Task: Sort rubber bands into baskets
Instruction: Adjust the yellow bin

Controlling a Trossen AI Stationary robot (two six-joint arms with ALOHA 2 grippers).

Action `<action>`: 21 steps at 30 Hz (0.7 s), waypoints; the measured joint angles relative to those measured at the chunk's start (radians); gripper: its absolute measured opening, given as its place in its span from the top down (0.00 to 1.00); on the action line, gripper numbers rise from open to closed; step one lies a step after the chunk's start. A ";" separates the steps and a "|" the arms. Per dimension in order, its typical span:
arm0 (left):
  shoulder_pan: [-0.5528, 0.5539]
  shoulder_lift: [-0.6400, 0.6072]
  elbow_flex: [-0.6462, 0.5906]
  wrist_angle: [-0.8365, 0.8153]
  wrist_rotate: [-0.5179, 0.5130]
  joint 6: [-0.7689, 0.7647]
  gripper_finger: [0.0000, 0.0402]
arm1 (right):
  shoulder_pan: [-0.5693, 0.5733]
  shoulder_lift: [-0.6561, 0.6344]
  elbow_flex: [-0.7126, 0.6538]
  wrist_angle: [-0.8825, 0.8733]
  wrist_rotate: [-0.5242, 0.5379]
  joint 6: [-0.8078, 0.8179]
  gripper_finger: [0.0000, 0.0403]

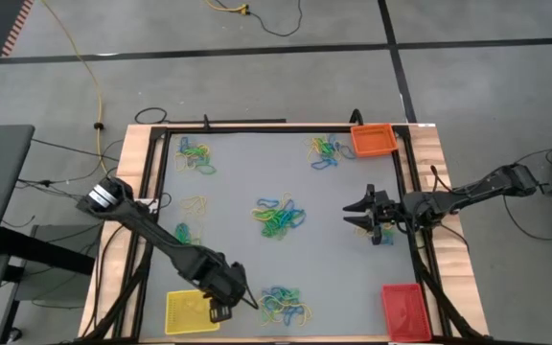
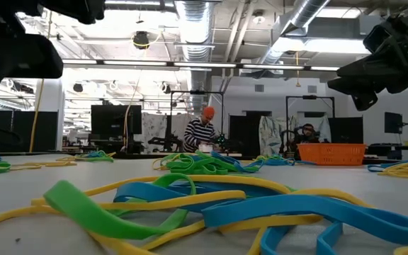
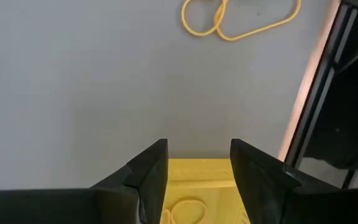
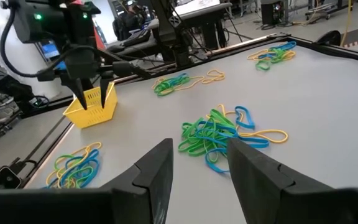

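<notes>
high view shows the left tool (image 1: 220, 309) over the yellow basket (image 1: 186, 313) at the table's (image 1: 238, 172) near left corner, fingers apart and empty; one yellow band (image 3: 185, 211) lies in the basket. right tool (image 1: 364, 214) hovers open near the middle heap of rubber bands (image 1: 278, 217).

Baskets (image 1: 192, 311) sit at three tabletop (image 1: 238, 182) corners. Rubber bands (image 1: 278, 217) lie in heaps at the centre and edges. One band (image 3: 185, 211) lies in the basket under the left gripper (image 1: 226, 305).
</notes>
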 joint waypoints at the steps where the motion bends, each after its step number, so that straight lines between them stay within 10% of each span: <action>1: 0.000 0.001 0.001 -0.001 0.001 0.008 0.60 | 0.000 0.000 0.000 -0.001 0.000 0.000 0.55; 21: -0.053 0.088 0.056 0.003 0.050 0.039 0.60 | 0.000 0.000 0.000 0.001 0.000 -0.007 0.55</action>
